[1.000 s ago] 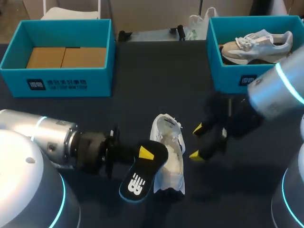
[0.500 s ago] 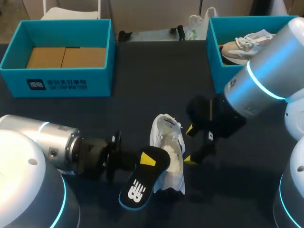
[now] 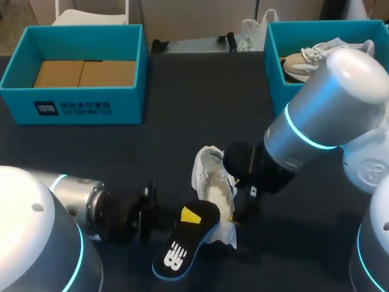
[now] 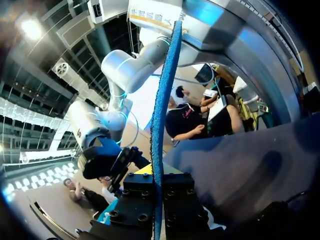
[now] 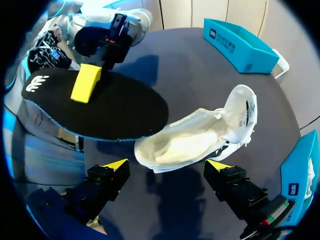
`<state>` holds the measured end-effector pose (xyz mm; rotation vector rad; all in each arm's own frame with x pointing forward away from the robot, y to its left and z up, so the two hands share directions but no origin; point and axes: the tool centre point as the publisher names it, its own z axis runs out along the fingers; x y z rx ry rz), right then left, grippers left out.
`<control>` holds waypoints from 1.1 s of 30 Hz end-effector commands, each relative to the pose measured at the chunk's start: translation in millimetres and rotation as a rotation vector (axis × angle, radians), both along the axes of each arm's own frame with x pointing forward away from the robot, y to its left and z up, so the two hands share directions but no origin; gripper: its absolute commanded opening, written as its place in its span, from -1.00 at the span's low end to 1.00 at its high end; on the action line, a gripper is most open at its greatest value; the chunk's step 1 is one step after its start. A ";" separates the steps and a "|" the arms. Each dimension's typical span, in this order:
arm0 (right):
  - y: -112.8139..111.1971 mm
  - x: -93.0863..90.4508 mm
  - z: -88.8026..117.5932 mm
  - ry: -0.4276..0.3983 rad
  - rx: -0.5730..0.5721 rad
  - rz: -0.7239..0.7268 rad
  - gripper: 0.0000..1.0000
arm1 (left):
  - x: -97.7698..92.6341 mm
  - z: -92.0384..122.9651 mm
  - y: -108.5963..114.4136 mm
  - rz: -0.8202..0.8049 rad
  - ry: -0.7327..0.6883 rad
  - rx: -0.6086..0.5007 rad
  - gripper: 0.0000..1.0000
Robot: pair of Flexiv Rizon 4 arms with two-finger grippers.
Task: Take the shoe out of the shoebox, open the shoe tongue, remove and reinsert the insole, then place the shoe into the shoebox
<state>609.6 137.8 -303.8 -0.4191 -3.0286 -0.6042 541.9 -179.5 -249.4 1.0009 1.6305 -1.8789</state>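
The head camera sits above and behind me and looks down on the dark surface (image 3: 182, 91). My left arm (image 3: 79, 204) enters there from the left side and my right arm (image 3: 322, 115) from the right.

The left wrist camera looks out along my left tool (image 4: 158, 200), low over the surface. It is so near that the insole (image 4: 162, 110) held there shows edge-on as a thin blue line. It faces toward my right arm.

The right wrist camera looks steeply down from close above the shoe (image 5: 195, 140), with my right tool (image 5: 167, 165) spread wide before the lens.

The head and right wrist views share the shoe, the insole and my left tool.
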 end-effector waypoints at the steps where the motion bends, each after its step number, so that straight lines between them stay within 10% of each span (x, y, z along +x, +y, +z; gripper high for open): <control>1: 6.5 -3.0 -19.3 0.024 -0.014 0.006 1.00 | -0.8 -6.7 -3.4 -0.038 0.030 -0.010 -1.00; 33: -26.4 11.7 -29.5 -0.041 -0.041 0.092 1.00 | -13.5 -14.1 -16.8 -0.042 0.079 -0.029 -1.00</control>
